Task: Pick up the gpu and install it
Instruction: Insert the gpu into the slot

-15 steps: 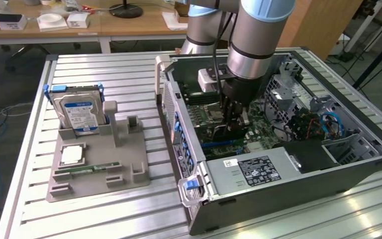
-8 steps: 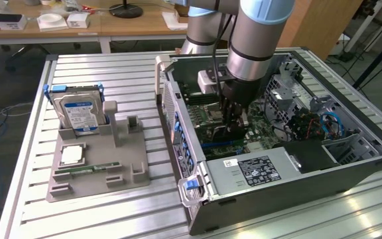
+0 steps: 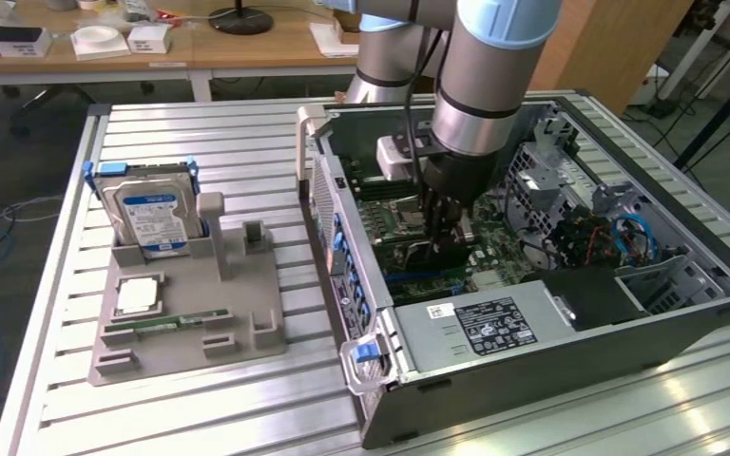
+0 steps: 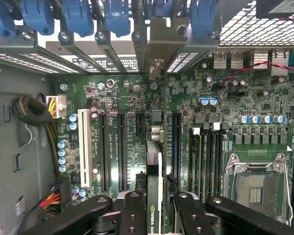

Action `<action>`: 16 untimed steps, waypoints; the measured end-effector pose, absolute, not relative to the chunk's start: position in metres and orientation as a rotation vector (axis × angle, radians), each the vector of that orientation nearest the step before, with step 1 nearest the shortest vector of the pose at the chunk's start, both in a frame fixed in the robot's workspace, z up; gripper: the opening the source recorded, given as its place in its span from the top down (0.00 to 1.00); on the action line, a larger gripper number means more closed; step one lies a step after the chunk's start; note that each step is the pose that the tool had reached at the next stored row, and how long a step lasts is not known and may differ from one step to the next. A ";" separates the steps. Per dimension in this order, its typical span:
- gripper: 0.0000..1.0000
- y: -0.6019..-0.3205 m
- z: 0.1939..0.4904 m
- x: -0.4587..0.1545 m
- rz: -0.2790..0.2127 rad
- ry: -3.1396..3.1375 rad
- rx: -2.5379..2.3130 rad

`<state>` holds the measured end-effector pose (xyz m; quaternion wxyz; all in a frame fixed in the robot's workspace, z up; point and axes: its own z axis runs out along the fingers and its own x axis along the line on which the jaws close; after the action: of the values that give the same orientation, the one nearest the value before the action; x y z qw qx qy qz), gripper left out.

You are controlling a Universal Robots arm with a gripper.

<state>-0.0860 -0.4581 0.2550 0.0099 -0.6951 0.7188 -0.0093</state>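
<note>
The gpu (image 4: 154, 164) shows edge-on in the wrist view as a thin green card. It stands upright over the motherboard's long dark expansion slots (image 4: 121, 152), and its silver end bracket (image 4: 161, 44) reaches the case's rear slot openings. My gripper (image 4: 154, 203) is opening at the card's upper edge, with a black finger (image 4: 133, 210) on each side. In the exterior view the gripper (image 3: 447, 237) is lowered deep inside the open computer case (image 3: 669, 332), just above the motherboard (image 3: 397, 214).
A grey parts holder (image 3: 201, 328) sits on the slatted table at the exterior view's left, carrying a silver hard drive (image 3: 149, 217), a memory stick (image 3: 168, 324) and a square chip (image 3: 137, 296). Inside the case are the power supply (image 3: 486, 328), the processor socket (image 4: 255, 188) and cable bundles (image 4: 32, 110).
</note>
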 end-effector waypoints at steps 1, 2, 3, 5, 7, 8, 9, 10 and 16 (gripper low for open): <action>0.74 -0.458 0.255 -0.086 -0.028 2.244 -2.170; 0.74 -0.458 0.254 -0.086 -0.028 2.244 -2.170; 0.74 -0.458 0.254 -0.086 -0.028 2.244 -2.170; 0.74 -0.458 0.254 -0.086 -0.027 2.243 -2.170; 0.74 -0.458 0.254 -0.086 -0.027 2.243 -2.169; 0.74 -0.458 0.254 -0.086 -0.027 2.243 -2.169; 0.74 -0.458 0.254 -0.086 -0.027 2.243 -2.169; 0.74 -0.458 0.254 -0.086 -0.027 2.243 -2.169; 0.74 -0.458 0.259 -0.086 -0.027 2.243 -2.169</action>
<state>-0.0860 -0.4580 0.2590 0.0105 -0.6951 0.7188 -0.0087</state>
